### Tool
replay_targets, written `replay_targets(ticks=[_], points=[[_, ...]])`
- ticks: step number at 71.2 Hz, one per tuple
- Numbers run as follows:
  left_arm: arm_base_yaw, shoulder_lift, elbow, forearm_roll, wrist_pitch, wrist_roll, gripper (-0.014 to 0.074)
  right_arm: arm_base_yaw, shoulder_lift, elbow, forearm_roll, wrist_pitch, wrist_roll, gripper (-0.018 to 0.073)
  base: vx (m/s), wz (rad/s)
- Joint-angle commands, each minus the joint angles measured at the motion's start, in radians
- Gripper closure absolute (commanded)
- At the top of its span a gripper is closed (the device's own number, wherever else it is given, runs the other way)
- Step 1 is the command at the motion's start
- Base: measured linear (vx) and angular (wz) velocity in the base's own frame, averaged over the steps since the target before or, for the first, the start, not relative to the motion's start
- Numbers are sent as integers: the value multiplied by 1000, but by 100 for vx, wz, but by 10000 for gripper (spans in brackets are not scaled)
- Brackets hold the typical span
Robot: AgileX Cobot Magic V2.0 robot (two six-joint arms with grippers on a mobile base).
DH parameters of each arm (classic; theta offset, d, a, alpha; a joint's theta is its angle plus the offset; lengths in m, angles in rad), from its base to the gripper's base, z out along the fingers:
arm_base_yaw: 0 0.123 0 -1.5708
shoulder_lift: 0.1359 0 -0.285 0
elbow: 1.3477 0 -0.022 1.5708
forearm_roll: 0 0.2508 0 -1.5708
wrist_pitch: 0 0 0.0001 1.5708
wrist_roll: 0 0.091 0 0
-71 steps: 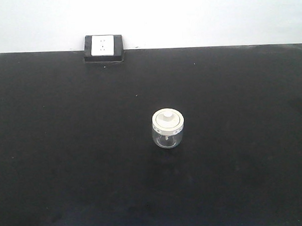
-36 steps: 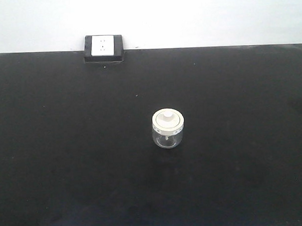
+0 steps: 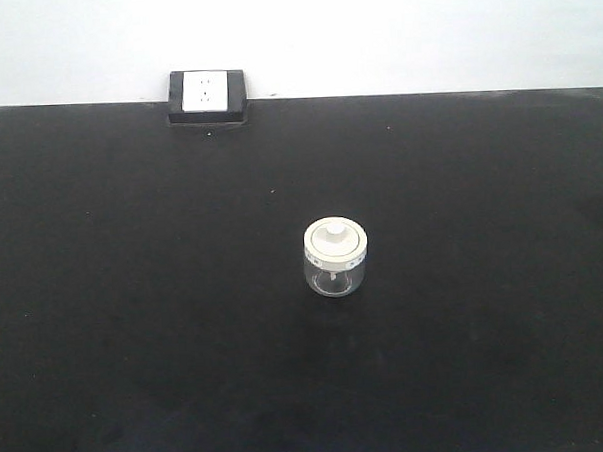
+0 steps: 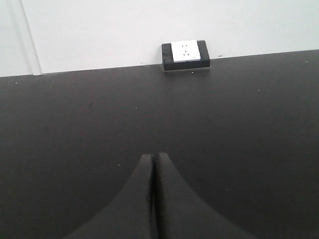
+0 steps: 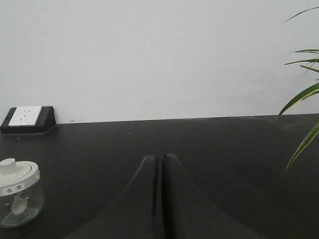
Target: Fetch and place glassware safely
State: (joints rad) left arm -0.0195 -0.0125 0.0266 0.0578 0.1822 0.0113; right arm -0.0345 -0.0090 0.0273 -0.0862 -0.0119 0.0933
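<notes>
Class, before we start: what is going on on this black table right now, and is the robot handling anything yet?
Nothing is being handled yet. A small glass jar with a cream lid stands upright alone on the black table, lid on. The left end effector and the right end effector are both shut and empty. The jar shows at the lower left of the right wrist view, apart from that end effector. A power socket sits at the table's far edge by the wall.

Lighting: even, diffuse, moderately bright. Black tabletop matte, glare-free, shadows barely visible. White wall slightly overexposed. Front view soft, grainy; wrist views sharper.
</notes>
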Motion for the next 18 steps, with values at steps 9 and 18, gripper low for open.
replay_targets(ticks=[9,18], points=[[-7,-11,29,-8,-72,-6,603,-8,-13,19,-4,-67,-4,563,0,0],[-7,-11,29,-8,-72,-6,603,-8,-13,19,-4,-67,-4,563,0,0]])
